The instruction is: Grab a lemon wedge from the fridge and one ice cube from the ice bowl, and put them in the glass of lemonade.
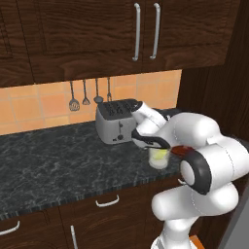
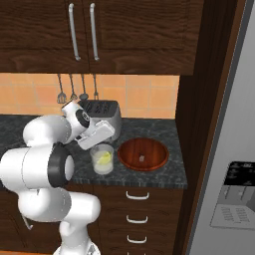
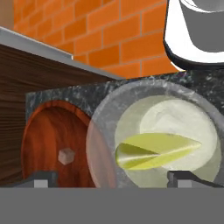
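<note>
The gripper hangs right over the glass of lemonade, fingers spread wide and holding nothing. The lemon wedge sits inside the glass, lying in the pale drink. Just beside the glass, the reddish-brown ice bowl rests on the dark stone counter with one small ice cube on its bottom. In the right base view the glass stands left of the bowl, close to the counter's front edge, under the white hand. The toaster is behind the glass by the tiled wall. The fridge fills the right side, doors closed.
</note>
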You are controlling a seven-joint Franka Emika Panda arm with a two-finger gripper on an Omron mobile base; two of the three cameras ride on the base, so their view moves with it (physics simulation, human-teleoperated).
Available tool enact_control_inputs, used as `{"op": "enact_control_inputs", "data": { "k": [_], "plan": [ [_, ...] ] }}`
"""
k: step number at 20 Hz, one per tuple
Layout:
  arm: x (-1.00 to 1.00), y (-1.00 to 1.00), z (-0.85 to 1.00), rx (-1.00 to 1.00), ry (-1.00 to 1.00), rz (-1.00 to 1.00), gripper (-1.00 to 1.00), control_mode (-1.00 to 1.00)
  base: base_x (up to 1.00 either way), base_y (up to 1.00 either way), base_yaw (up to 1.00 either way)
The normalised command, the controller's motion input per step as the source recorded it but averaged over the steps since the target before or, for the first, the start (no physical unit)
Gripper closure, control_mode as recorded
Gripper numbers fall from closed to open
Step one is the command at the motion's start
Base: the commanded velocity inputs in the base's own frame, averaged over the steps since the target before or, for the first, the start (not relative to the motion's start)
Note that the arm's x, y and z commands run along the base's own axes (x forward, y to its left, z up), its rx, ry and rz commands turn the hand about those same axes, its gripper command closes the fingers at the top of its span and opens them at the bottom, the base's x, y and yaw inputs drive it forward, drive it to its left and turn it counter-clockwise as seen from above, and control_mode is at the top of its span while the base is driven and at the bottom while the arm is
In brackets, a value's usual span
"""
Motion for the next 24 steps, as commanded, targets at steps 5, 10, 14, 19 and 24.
{"op": "enact_control_inputs", "data": {
  "k": [5,10,14,19,24],
  "plan": [
    [0.08,-0.02,-0.33,0.08,0.01,0.0,-1.0,-1.0,0.0,0.0,0.0],
    [-0.17,0.0,0.25,0.08,-0.01,-0.03,-1.0,-1.0,0.0,0.0,0.0],
    [-0.47,-0.04,0.47,0.08,-0.04,-0.06,-1.0,-1.0,0.0,0.0,0.0],
    [-0.96,0.03,0.27,0.02,-0.18,-0.05,-1.0,-1.0,0.0,0.0,0.0],
    [-1.0,0.15,0.43,0.0,-0.42,0.0,-1.0,-1.0,0.0,0.0,0.0]
  ]
}}
